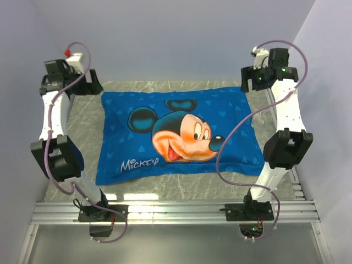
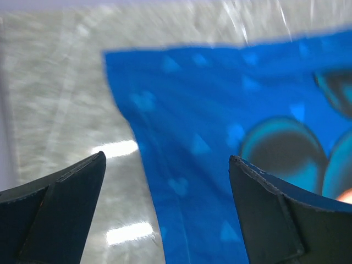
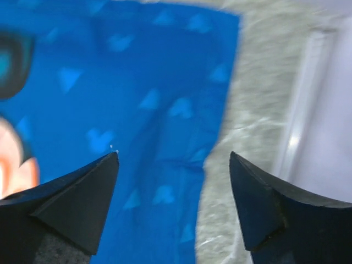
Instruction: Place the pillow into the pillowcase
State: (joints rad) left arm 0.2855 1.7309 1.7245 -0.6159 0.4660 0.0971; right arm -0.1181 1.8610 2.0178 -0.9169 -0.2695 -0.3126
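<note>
The pillowcase (image 1: 176,135) lies plump, blue side up, mid-frame on the surface (image 1: 88,124). No pillow shows, so it is likely already inside. The left fingers (image 2: 60,214) and right fingers (image 3: 71,209) gape wide and empty over its upper corners. Only checking or withdrawing seems left.

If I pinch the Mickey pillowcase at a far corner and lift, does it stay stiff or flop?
Probably flops: the pillowcase is thin cloth with soft creases by the right gripper. It looks puffed and rounded at the edges, so it may be heavier than bare cloth. On the glossy table it could slide if pushed.
</note>
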